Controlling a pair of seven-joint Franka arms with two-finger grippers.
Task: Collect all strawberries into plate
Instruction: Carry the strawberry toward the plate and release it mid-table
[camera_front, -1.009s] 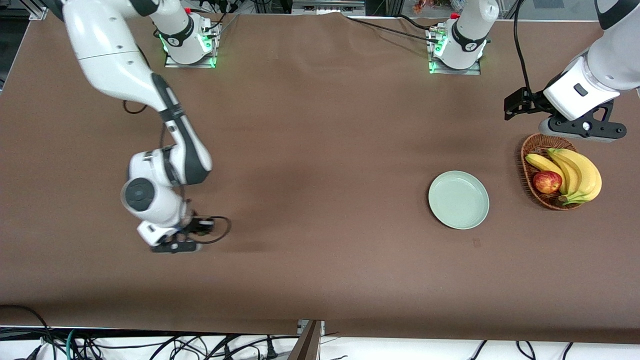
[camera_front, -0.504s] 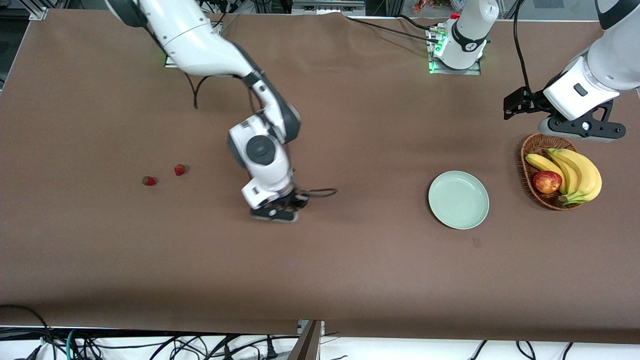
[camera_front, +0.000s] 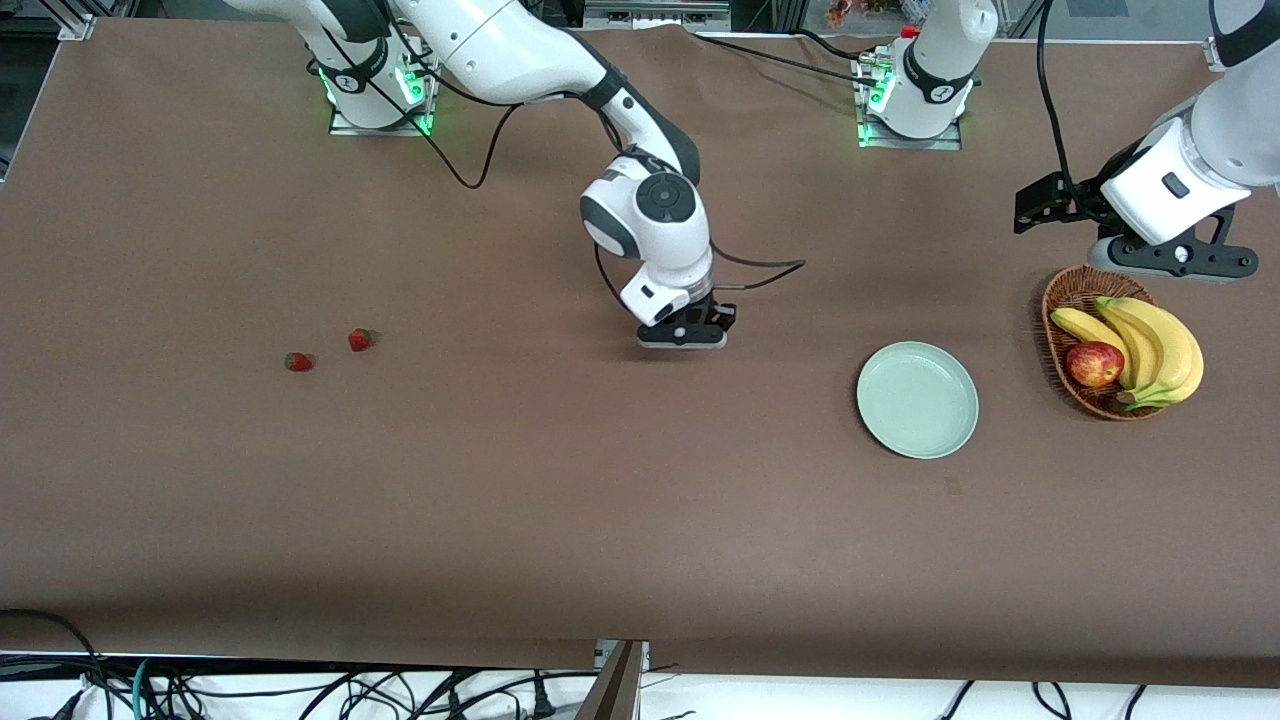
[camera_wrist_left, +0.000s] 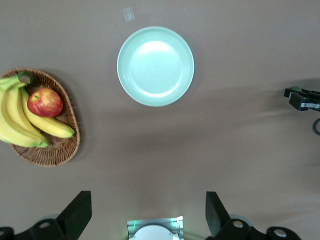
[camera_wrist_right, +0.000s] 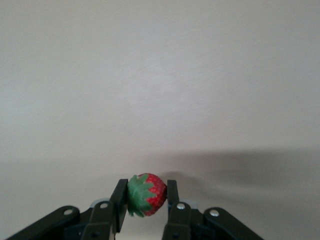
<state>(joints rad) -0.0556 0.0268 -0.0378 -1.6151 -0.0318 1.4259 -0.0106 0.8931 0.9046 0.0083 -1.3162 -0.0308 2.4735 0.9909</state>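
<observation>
My right gripper (camera_front: 685, 335) hangs over the bare middle of the table, between the two loose berries and the plate. In the right wrist view it (camera_wrist_right: 145, 196) is shut on a strawberry (camera_wrist_right: 147, 194), red with a green leafy top. Two more strawberries (camera_front: 298, 361) (camera_front: 359, 340) lie on the cloth toward the right arm's end. The pale mint-green plate (camera_front: 917, 399) (camera_wrist_left: 155, 65) lies flat with nothing on it. My left gripper (camera_front: 1165, 260) waits above the basket's edge, open, its dark fingers (camera_wrist_left: 76, 216) wide apart.
A brown wicker basket (camera_front: 1072, 295) (camera_wrist_left: 62, 145) holds bananas (camera_front: 1150, 345) and a red apple (camera_front: 1094, 363), beside the plate toward the left arm's end. A cable loops from the right wrist. Brown cloth covers the table.
The right arm has swung with the strawberry from near the loose berries toward the plate, uncovering the two strawberries on the cloth. The left arm barely shifted.
</observation>
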